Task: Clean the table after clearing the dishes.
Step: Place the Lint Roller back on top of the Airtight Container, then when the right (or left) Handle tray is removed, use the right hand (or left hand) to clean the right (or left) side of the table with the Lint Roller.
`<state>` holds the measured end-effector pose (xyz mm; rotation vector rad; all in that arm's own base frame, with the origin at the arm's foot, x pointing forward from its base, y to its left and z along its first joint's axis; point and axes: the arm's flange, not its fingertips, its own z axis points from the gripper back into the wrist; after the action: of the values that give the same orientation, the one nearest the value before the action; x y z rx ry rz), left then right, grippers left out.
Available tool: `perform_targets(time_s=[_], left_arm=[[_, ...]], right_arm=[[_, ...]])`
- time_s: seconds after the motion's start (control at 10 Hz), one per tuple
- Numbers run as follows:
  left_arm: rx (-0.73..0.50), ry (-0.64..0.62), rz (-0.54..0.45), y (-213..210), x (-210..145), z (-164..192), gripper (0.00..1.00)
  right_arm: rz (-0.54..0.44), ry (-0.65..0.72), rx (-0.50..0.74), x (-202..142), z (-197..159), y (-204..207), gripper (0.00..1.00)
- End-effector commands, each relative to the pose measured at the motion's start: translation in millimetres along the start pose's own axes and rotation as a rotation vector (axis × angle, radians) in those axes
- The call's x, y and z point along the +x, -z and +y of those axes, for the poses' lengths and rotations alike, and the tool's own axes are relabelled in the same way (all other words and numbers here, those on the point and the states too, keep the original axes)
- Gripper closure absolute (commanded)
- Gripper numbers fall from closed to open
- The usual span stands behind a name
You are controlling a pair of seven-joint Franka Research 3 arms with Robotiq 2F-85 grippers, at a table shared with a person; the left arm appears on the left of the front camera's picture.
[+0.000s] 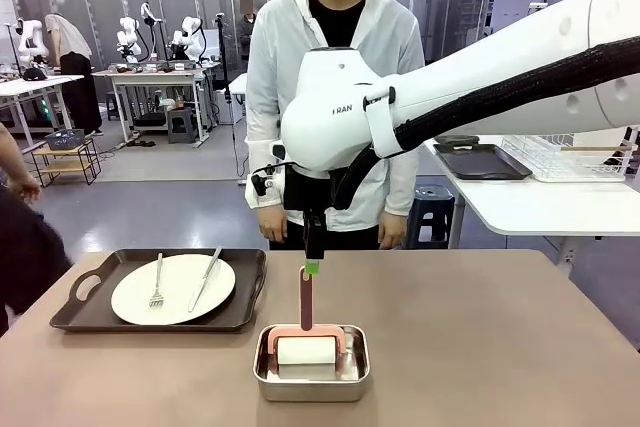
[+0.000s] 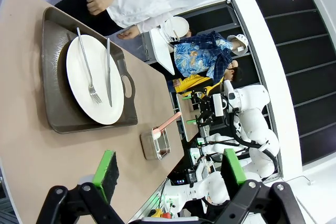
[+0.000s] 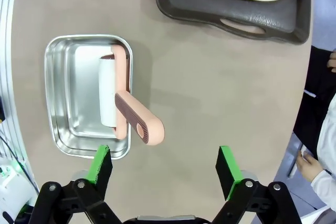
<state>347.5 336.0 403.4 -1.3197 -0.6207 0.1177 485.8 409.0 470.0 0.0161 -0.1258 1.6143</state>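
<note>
A steel tin (image 1: 268, 383) sits on the brown table (image 1: 480, 347) near the robot's edge, holding a white roller (image 1: 305, 351) whose pink handle (image 1: 306, 297) stands up out of it. The right gripper (image 3: 164, 167) hangs straight above the tin with its jaws spread wide and nothing held. From its own camera the handle's end lies between the two green pads (image 3: 100, 167), closer to one than the other. In the front view one pad sits right at the handle's top; whether it touches cannot be told.

To the left of the tin and farther across the table lies a dark tray (image 1: 75, 312) with a white plate (image 1: 180, 295) on it, a fork (image 1: 157, 285) and a knife (image 1: 206, 279) side by side on the plate. The tray is well apart from the right gripper's fingers.

The left gripper (image 2: 169, 170) is also wide open and empty, raised above the table well away from the tin; the tray and plate lie on the table beyond its fingers.
</note>
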Motion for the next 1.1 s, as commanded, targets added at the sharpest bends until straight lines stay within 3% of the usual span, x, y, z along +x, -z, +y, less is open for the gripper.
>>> perform_targets(time_s=[0.0,1.0], left_arm=[[-0.007,0.005,-0.001,-2.9,-0.4,-2.1,0.00],[-0.007,0.005,-0.001,-2.9,-0.4,-2.1,0.00]], right_arm=[[-0.018,-0.009,0.002,1.7,-1.2,-4.9,0.00],[-0.018,-0.009,0.002,1.7,-1.2,-4.9,0.00]])
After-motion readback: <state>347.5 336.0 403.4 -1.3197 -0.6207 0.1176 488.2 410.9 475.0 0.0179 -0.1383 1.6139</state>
